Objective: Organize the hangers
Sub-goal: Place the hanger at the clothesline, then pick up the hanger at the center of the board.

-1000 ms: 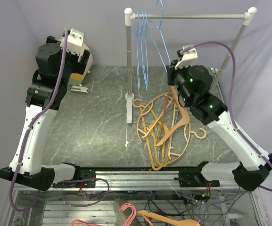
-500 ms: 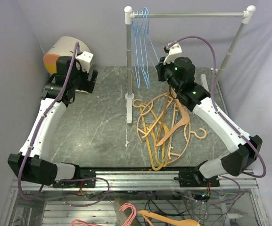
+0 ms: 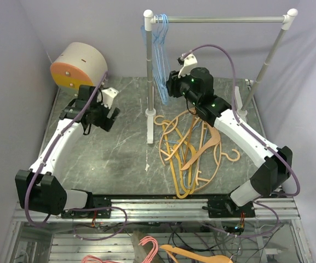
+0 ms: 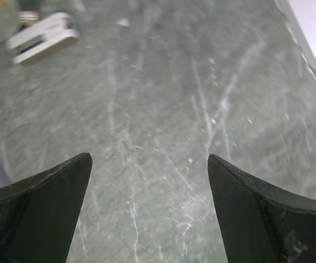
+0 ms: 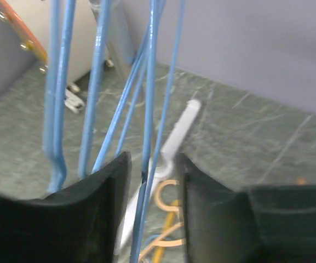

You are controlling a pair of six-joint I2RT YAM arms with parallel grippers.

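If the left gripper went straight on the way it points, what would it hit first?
Probably the table: the left gripper is open, with only marbled surface showing ahead; depth is unclear.

High rear camera overlooks the table [image 3: 119, 148]; wrist cameras peer closely past jaws (same table).

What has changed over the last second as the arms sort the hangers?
The right tool swung left, bringing the blue hangers into a bunch at the left end of the rail. The left tool, open, came down toward the table. The orange hangers stayed piled on the table.
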